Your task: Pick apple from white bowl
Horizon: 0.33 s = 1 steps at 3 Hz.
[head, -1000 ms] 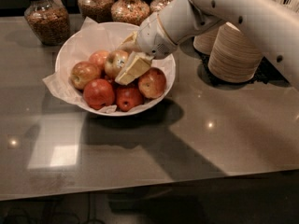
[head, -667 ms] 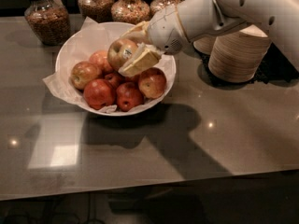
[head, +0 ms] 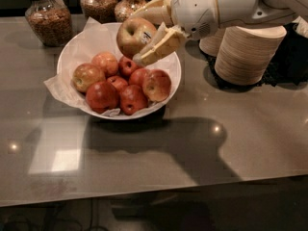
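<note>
The yellowish-green apple [head: 134, 35] with a faint red blush and a small white sticker is held in the air above the white bowl [head: 72, 57], over its far right part. My gripper [head: 144, 32] is shut on this apple, one cream finger behind it and one in front. The bowl is wide and lined with crumpled white paper. It holds several redder apples [head: 118, 85] heaped in its middle. My white arm [head: 221, 4] reaches in from the upper right.
Stacks of tan paper bowls [head: 248, 52] stand right of the white bowl on a dark mat. Glass jars of grains [head: 48, 18] line the table's back edge. The grey glossy table [head: 192, 143] stretches toward the front.
My gripper has lifted the pale apple up out of the heap and now holds it higher above the bowl. The other apples stay in the bowl.
</note>
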### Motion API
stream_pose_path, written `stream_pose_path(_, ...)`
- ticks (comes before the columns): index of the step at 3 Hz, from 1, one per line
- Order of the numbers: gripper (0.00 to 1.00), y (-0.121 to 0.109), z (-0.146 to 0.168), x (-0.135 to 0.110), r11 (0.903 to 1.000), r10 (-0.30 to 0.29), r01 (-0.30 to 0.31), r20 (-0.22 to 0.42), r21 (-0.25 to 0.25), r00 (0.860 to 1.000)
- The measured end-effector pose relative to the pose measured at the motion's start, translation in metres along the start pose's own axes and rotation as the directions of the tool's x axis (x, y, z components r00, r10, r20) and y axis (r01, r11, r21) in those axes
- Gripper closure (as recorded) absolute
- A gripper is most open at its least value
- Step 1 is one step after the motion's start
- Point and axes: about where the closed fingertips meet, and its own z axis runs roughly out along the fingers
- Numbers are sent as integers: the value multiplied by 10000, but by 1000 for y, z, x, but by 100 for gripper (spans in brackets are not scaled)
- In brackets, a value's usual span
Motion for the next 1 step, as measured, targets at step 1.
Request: stream_pose_path(1,100,0,0,0,10000,0,0,0,-1,10000)
